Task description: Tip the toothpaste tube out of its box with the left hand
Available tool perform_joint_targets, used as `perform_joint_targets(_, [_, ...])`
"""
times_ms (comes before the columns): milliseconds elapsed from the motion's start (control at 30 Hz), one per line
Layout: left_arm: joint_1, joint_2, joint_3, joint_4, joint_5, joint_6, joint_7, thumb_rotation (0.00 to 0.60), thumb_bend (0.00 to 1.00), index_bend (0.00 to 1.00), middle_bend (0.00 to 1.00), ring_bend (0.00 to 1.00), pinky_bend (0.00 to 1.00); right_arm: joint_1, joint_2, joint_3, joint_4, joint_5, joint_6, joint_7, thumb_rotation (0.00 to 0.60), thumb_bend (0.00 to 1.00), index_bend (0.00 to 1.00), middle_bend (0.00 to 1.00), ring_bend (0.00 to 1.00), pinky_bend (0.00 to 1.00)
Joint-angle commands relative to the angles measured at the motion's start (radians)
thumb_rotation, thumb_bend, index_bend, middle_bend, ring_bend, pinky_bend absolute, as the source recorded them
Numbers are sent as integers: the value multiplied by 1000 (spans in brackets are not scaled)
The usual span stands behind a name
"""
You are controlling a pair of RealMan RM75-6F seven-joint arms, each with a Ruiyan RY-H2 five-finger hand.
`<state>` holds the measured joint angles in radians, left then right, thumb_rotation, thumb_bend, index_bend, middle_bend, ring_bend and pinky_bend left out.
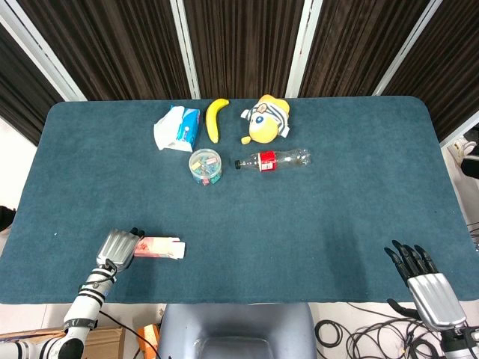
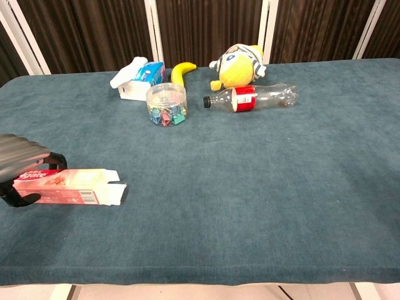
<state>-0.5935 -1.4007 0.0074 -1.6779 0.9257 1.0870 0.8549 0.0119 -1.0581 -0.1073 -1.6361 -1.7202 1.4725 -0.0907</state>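
Note:
The toothpaste box [image 1: 159, 247] [image 2: 67, 186] lies flat on the blue table near its front left edge, red and white, with its right end flap open. No tube shows outside the box. My left hand [image 1: 118, 248] [image 2: 25, 169] wraps around the box's left end, fingers over the top and thumb at the front. My right hand [image 1: 420, 271] hovers above the table near the front right edge with its fingers spread and nothing in it; the chest view does not show it.
At the back stand a tissue pack [image 1: 178, 127], a banana [image 1: 215, 118], a yellow plush toy [image 1: 266, 120], a clear tub of clips [image 1: 205, 165] and a plastic bottle [image 1: 273, 160] lying on its side. The table edge [image 1: 239, 299] runs just in front of the box.

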Motion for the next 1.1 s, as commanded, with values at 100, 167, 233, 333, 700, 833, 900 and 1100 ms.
perform_joint_targets(100, [-1, 0, 5, -2, 0, 8, -3, 600, 365, 368, 367, 886, 928, 2, 1, 0, 2, -2, -2, 3, 600, 95, 1, 0, 46, 68])
perform_joint_targets(167, [-1, 0, 7, -3, 1, 12, -3, 600, 365, 368, 367, 886, 928, 2, 2, -1, 2, -2, -3, 4, 600, 95, 1, 0, 46, 68])
perform_joint_targets(233, [-1, 0, 8, -5, 4, 17, -4, 600, 365, 368, 368, 885, 928, 3, 3, -2, 2, -6, -1, 8, 600, 95, 2, 0, 46, 68])
perform_joint_targets(333, [-1, 1, 11, -5, 6, 20, -7, 600, 364, 371, 372, 885, 928, 4, 3, -2, 6, -11, 2, 16, 600, 95, 9, 0, 46, 68])
perform_joint_targets(700, [-4, 35, 26, -71, 35, 80, 55, 600, 406, 492, 506, 887, 930, 9, 2, 0, 6, -7, -6, 17, 600, 95, 10, 0, 46, 68])
perform_joint_targets(833, [-7, 67, 31, -172, 45, 172, 182, 600, 414, 524, 567, 891, 930, 9, 5, -2, 5, -10, -4, 21, 600, 95, 10, 0, 46, 68])
perform_joint_targets(900, [-10, 75, 31, -218, 35, 218, 259, 600, 415, 529, 579, 891, 930, 8, 5, -3, 5, -12, 0, 24, 600, 95, 10, 0, 46, 68])
perform_joint_targets(1100, [-49, 67, 27, -287, -4, 336, 537, 600, 415, 539, 588, 894, 933, 5, 8, -6, 7, -19, 8, 32, 600, 95, 10, 0, 46, 68])
